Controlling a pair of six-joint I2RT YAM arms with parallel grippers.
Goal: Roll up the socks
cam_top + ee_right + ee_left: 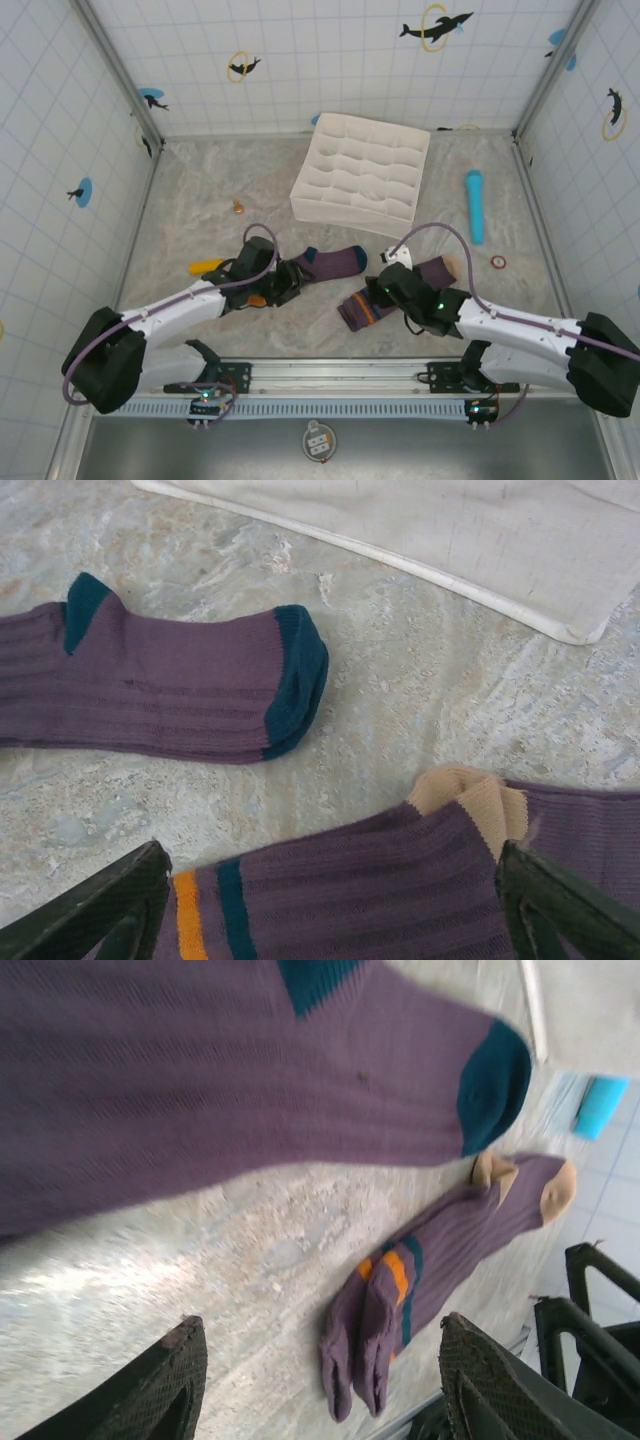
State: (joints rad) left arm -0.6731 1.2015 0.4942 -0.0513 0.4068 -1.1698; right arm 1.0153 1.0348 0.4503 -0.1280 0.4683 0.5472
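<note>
Marbled table (190, 215), tiled walls (340, 70) with dolphin stickers. Left gripper (285, 285), jaws apart and empty, sits over the teal-toed sock (335, 264) mid-table. Striped sock (360, 305) lies nearer the near edge, between right gripper's (388, 292) spread jaws. Socks look soft, limp, light; best pinched at an end.

From above, cuff end of the teal-toed sock (335, 263) hidden under the left gripper (285, 284); middle of the striped sock (358, 306) hidden under the right gripper (397, 290). In the left wrist view, teal-toed sock blurred and cut off top and left. Far left on the table (200, 190), small tan thing (239, 207) too small to identify.
</note>
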